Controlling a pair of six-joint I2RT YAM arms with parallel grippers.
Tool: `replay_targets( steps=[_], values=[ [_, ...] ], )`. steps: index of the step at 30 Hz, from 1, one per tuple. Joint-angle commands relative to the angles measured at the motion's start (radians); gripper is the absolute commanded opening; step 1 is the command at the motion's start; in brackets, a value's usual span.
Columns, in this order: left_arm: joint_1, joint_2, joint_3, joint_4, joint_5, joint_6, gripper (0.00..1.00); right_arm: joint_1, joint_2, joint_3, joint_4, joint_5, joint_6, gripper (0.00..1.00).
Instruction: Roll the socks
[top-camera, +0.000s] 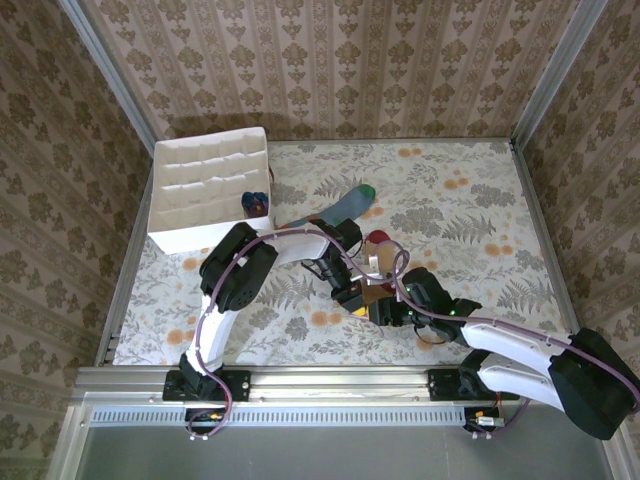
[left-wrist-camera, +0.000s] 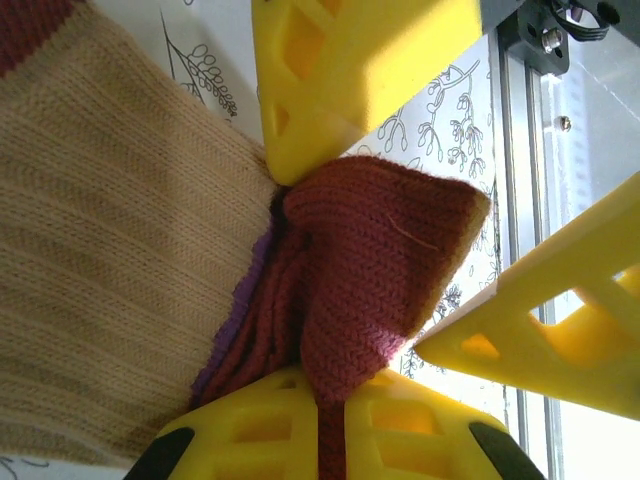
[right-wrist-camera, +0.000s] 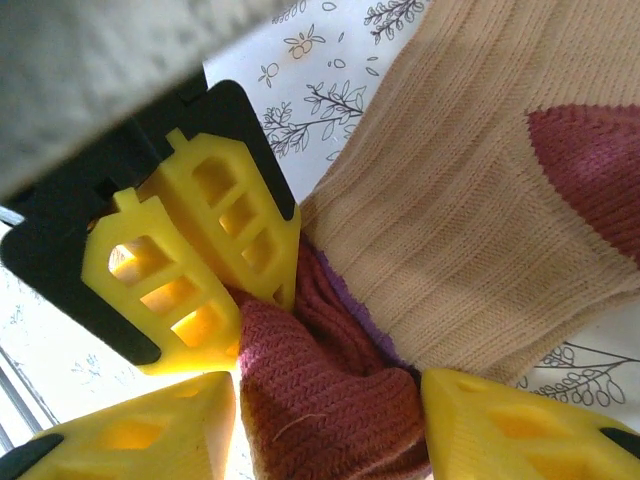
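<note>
The sock (left-wrist-camera: 110, 300) is peach with maroon bands, the table (top-camera: 450, 200) floral.

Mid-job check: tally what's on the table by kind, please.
Loose socks: 2 (grey-blue sock, peach sock)
Boxes: 1 (white partitioned box)
Items in box: 1 (blue-and-orange bundle)
Total: 4

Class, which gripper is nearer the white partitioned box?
Left. The left gripper, shut on the peach sock, sits right of the box; the right gripper, jaws open, lies beyond it, farther right.
</note>
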Motion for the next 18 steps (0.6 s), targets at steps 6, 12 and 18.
replay_targets(
  steps=[6,12,18],
  values=[
    [0.024,0.035,0.012,-0.012,0.033,-0.051,0.00,0.009,-0.003,-0.027,0.035,-0.025,-0.026,0.44],
    [0.033,0.014,-0.014,0.042,0.027,-0.079,0.00,0.011,0.025,-0.012,0.001,0.006,-0.012,0.19],
    [0.035,-0.130,-0.192,0.297,-0.038,-0.109,0.12,0.003,0.065,0.031,-0.104,0.076,0.085,0.02]
  ],
)
